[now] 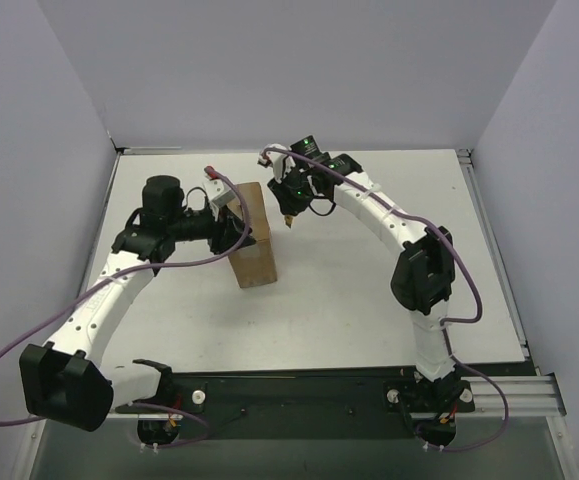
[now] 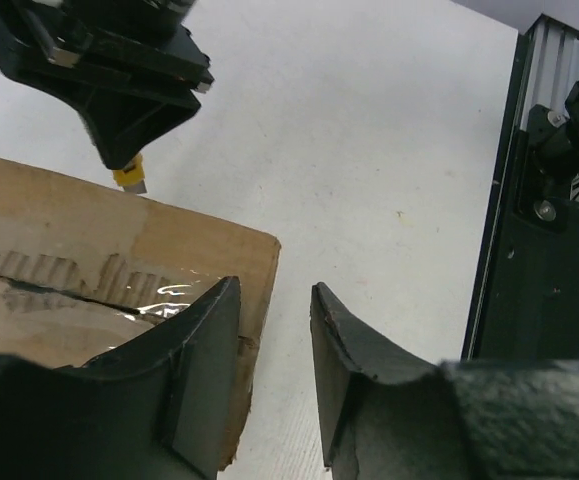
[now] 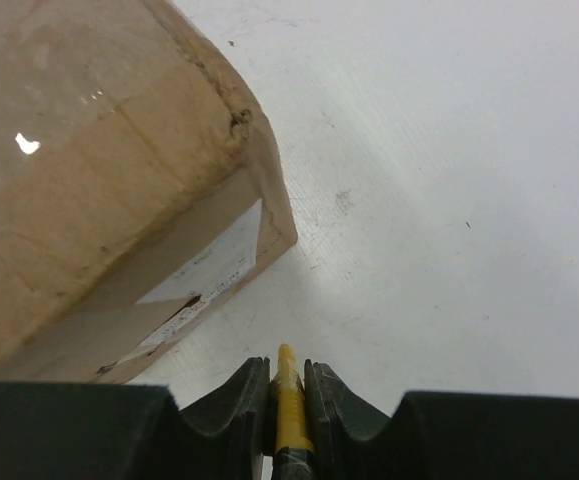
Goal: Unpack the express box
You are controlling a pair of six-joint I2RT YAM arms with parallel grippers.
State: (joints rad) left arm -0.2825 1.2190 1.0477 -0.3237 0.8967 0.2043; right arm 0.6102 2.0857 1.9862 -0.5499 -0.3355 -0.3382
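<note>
- The express box (image 1: 253, 240) stands on the white tabletop (image 1: 369, 300), left of centre and somewhat closer to the far edge than to the near edge where the arms are bolted.
- Its top flaps lie shut. A jagged seam runs along the top under a strip of glossy clear tape (image 2: 159, 292).
- A white label (image 3: 205, 268) sits low on one side of the carton, near a bottom corner.
- The left gripper (image 2: 275, 295) is over the near end of the box's top. Its jaws stand apart with nothing clamped between them. One finger (image 2: 199, 370) lies over the edge of the top, and the other finger (image 2: 344, 370) is past the corner, over bare table.
- Farther back, the right gripper (image 3: 286, 368) hangs near the box's right side, toward the far end of the box.
- Its jaws are closed tight on a yellow utility knife (image 3: 289, 410). The tip sticks out past the fingertips and points down at bare tabletop beside the carton's lower corner.
</note>
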